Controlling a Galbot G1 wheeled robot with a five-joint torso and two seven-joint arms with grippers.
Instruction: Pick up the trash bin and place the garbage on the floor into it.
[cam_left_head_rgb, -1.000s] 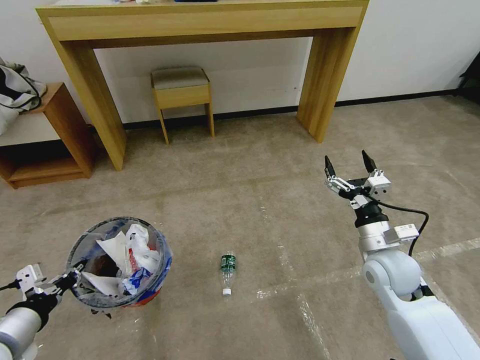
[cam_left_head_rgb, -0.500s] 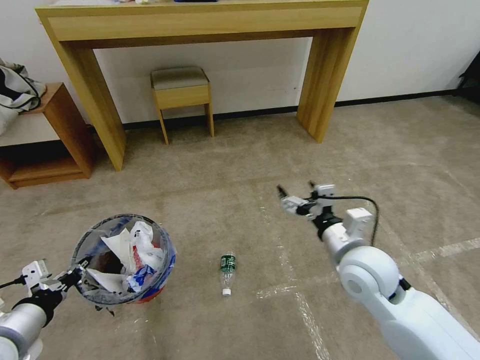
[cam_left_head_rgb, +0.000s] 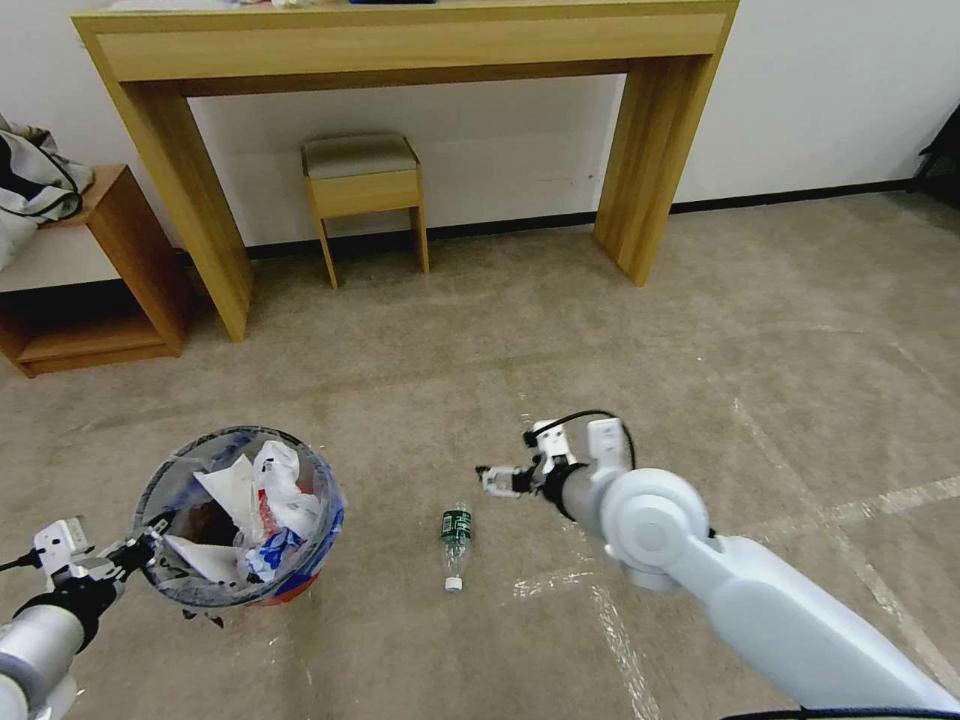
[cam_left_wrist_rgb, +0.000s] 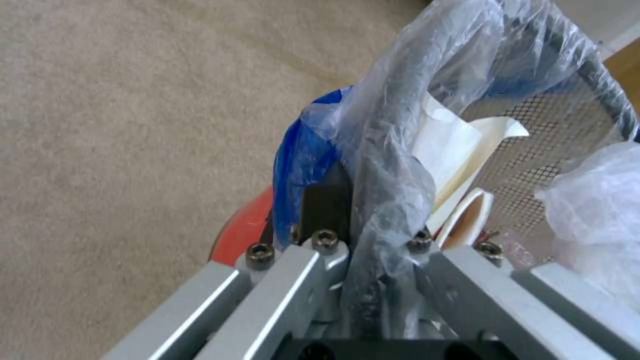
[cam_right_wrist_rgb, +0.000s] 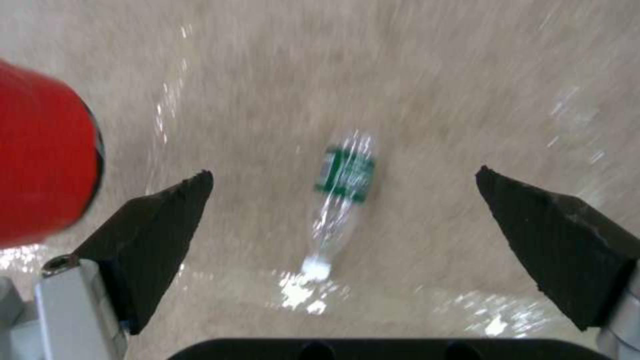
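Observation:
The trash bin (cam_left_head_rgb: 240, 520), red-based and lined with a clear-and-blue bag, holds paper and wrappers at the lower left of the head view. My left gripper (cam_left_head_rgb: 140, 552) is shut on its near rim; the left wrist view shows the fingers (cam_left_wrist_rgb: 320, 200) clamped over the bagged rim of the trash bin (cam_left_wrist_rgb: 400, 100). One piece of garbage, a small green-labelled bottle (cam_left_head_rgb: 455, 540), lies on the carpeted floor (cam_left_head_rgb: 700, 330), cap toward me. My right gripper (cam_left_head_rgb: 505, 462) hovers open just above and right of it. In the right wrist view the bottle (cam_right_wrist_rgb: 333, 220) lies between the spread fingers (cam_right_wrist_rgb: 160, 220), with the trash bin (cam_right_wrist_rgb: 40, 160) to one side.
A wooden desk (cam_left_head_rgb: 400, 50) stands against the back wall with a small stool (cam_left_head_rgb: 362, 185) under it. A low wooden shelf (cam_left_head_rgb: 100, 270) with a bag on it sits at the far left. Whitish tape lines (cam_left_head_rgb: 620, 640) cross the carpet around the bottle.
My right arm has swung left and down from the open floor at the right to just beside the bottle, its fingers still apart. The bin is still in my left gripper.

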